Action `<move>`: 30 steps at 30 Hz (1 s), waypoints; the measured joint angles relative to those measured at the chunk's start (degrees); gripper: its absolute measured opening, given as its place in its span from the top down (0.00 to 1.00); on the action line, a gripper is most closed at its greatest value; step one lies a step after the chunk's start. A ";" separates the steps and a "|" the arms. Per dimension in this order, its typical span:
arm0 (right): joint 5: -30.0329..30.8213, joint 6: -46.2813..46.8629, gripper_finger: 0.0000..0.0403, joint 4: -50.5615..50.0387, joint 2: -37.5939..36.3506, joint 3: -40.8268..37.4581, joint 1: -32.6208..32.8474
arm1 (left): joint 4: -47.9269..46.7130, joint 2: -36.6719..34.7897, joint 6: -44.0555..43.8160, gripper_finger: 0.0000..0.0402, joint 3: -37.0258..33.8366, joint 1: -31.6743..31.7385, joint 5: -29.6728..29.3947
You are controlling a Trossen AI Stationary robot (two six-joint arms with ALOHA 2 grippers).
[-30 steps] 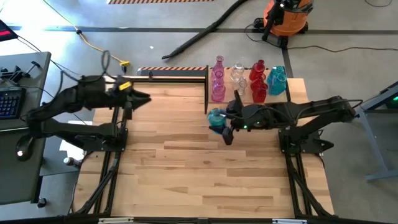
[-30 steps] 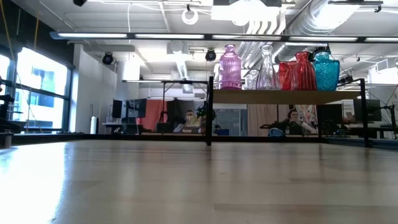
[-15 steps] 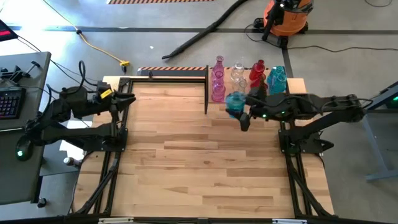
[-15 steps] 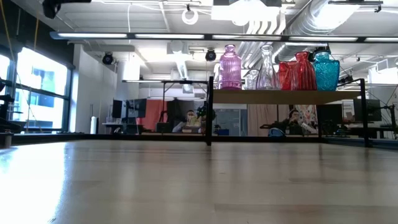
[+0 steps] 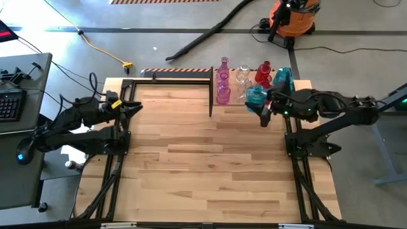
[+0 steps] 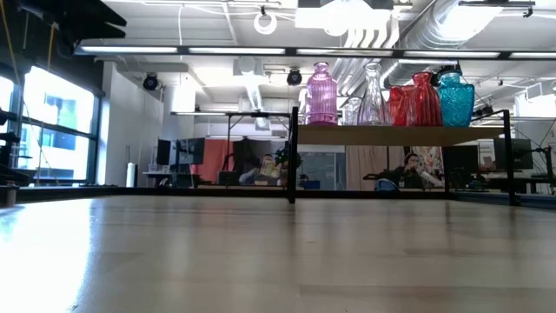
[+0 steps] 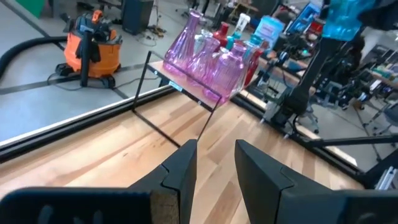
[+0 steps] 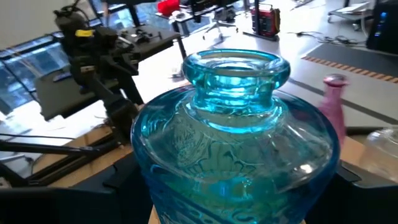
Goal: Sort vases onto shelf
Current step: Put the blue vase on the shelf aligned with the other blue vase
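Observation:
The light-wood shelf (image 5: 280, 95) stands at the table's far right on black posts. On it stand pink vases (image 5: 223, 93), a clear vase (image 5: 243, 75), a red vase (image 5: 263, 73) and a teal vase (image 5: 284, 80); the low view shows them in a row (image 6: 321, 94). My right gripper (image 5: 259, 104) is shut on another teal vase (image 5: 255, 95), which in the high view lies over the shelf's near edge. My left gripper (image 5: 131, 107) stands open near the table's far left corner, nothing between its fingers (image 7: 186, 168). My right gripper holds the teal vase by its round body (image 8: 161, 174), one finger on each side, below the neck and rim (image 8: 236, 68). The fingers come about level from the table's right side. The vase is upright, mouth up, lifted clear of the table.
Bare wooden tabletop (image 5: 203, 165) fills the middle and near part. A black post (image 5: 211, 92) marks the shelf's left end. Beyond the far edge are an orange vacuum (image 5: 291, 18) with its hose and a yellow cable on the floor. People sit in the room behind (image 6: 261, 167).
My right gripper has carried the teal vase up and toward the table's far right, from over the tabletop beside the shelf to over the shelf's near edge; the vase stays upright. My left gripper has drawn back toward the table's left edge and sunk lower.

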 joint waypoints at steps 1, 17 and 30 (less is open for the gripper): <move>0.19 0.29 0.30 -0.83 -0.46 0.00 0.00 | 0.75 -0.48 0.01 0.75 -0.73 0.00 0.13; 2.67 3.76 0.30 -9.24 -5.60 0.00 0.15 | 8.19 -6.01 3.05 0.75 -10.77 0.00 0.44; 3.62 5.13 0.30 -13.96 -9.17 0.00 0.15 | 13.05 -7.49 6.84 0.75 -17.05 -0.02 0.97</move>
